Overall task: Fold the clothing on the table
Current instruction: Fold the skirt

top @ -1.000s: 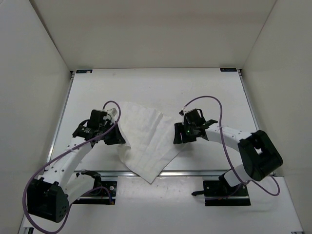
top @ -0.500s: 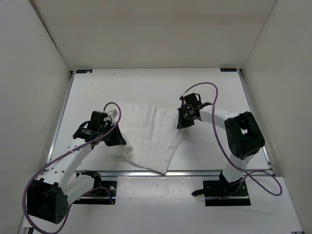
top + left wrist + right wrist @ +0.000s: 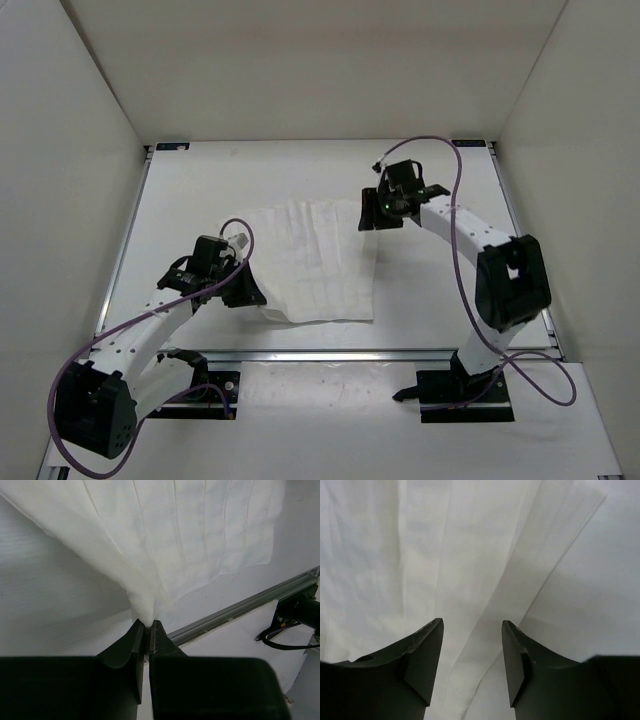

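While it lies spread almost flat on the table [image 3: 200,180], the clothing [image 3: 320,265] is seen near the middle of the top view, a little left of centre, as a white, roughly four-sided sheet. Its sides are close to equal, so no clear long axis can be told. Its faint crease lines run from the upper part of the frame toward the lower part. Its lower edge lies about parallel to the metal rail [image 3: 350,353] at the bottom edge of the table, near it but apart from it.

At the sheet's lower left corner the fabric is drawn up off the surface into a bunched peak. That peak is pinched by the left gripper [image 3: 146,625], whose jaws are pressed together on the cloth with hardly any gap. In the left wrist view the sheet fans out from the pinch toward the top of the frame, and the rail crosses the lower right.

At the sheet's upper right corner the right gripper [image 3: 472,622] is held over the fabric with its jaws well apart. Nothing is clamped between them. In the right wrist view the cloth fills the left and centre of the frame, and its edge runs diagonally from the upper right down to the bottom centre, with bare table beyond it on the right. Whether the fingertips [image 3: 427,650] touch the cloth cannot be told.
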Action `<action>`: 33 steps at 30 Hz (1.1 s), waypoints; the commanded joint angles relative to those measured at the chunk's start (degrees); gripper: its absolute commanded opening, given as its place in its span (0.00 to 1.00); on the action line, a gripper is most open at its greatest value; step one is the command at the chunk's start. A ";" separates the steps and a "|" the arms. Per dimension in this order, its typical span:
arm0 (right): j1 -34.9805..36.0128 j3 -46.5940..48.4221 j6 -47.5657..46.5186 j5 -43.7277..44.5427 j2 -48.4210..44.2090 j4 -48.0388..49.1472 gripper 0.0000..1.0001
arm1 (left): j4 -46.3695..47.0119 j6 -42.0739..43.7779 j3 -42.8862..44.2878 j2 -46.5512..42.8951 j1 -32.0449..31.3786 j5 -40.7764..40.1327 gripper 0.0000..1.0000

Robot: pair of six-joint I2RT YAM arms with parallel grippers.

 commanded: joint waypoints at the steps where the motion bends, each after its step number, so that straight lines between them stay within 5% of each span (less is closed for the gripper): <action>1: 2.47 -8.81 2.36 -0.79 -9.49 -4.42 0.48 | 2.72 -1.15 -1.04 -0.66 -0.90 1.42 0.00; 10: 0.71 -36.33 9.21 -10.54 -29.01 3.05 0.45 | 2.99 -1.14 -2.18 -1.09 -0.55 1.86 0.00; 25: 4.32 -49.17 18.10 -21.19 -27.01 18.33 0.39 | 3.69 -1.94 -2.97 -1.97 -0.81 1.86 0.00; 28: 4.49 -48.56 17.57 -21.28 -25.60 18.70 0.33 | 3.69 -1.68 -3.15 -1.62 -0.73 1.51 0.00; 31: 3.88 -48.12 17.48 -22.33 -24.45 19.92 0.00 | 3.51 -1.94 -2.97 -2.06 -0.55 1.42 0.00; 33: 2.74 -46.46 16.87 -22.77 -23.67 19.76 0.00 | 4.57 -2.29 -2.18 -1.27 0.06 1.16 0.00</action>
